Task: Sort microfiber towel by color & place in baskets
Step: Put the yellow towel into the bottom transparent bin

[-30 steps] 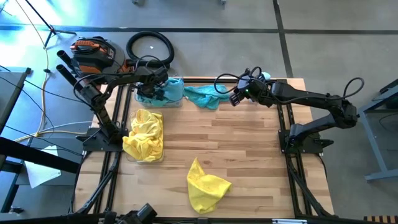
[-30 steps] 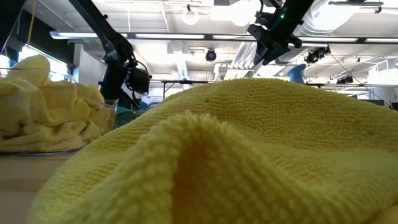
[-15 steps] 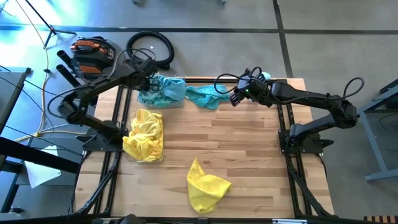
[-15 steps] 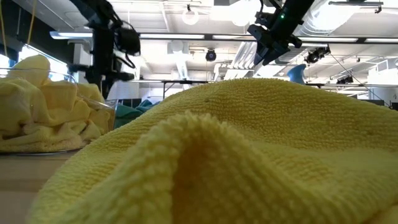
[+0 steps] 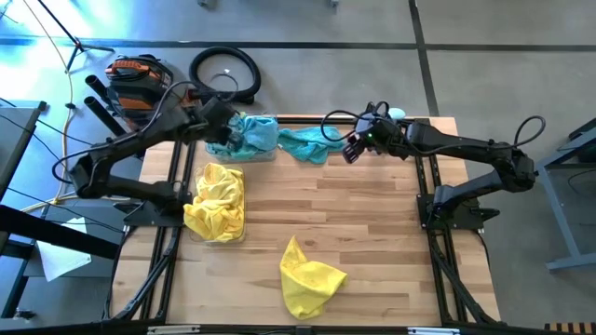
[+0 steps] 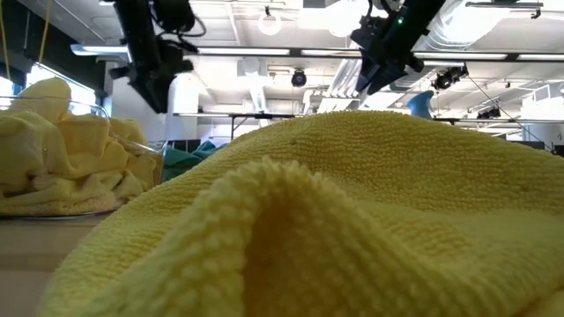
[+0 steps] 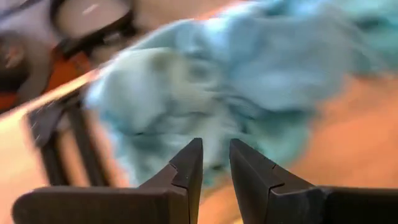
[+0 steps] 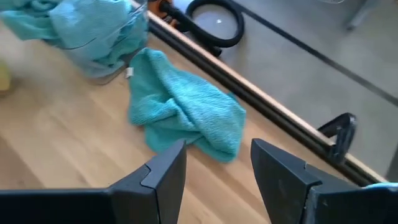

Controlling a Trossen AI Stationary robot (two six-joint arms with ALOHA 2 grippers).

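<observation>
Left gripper [image 5: 223, 113] hovers over the table's far-left corner, above the left part of the clear basket of teal towels [image 5: 250, 136]; fingers [image 7: 186, 171] stand a narrow gap apart, nothing between them. Left wrist view is blurred but shows the teal pile right ahead. Right gripper [image 5: 351, 149] is raised near the far edge, jaws part open and empty, pointing at a loose teal towel [image 5: 305, 144] that lies on the table [image 5: 391, 233] just beside the teal basket. Second clear basket [image 5: 217, 207] sits at the left edge, heaped with yellow towels. One loose yellow towel [image 5: 309, 275] lies near the near edge, about mid-width; it fills most of the low view.
</observation>
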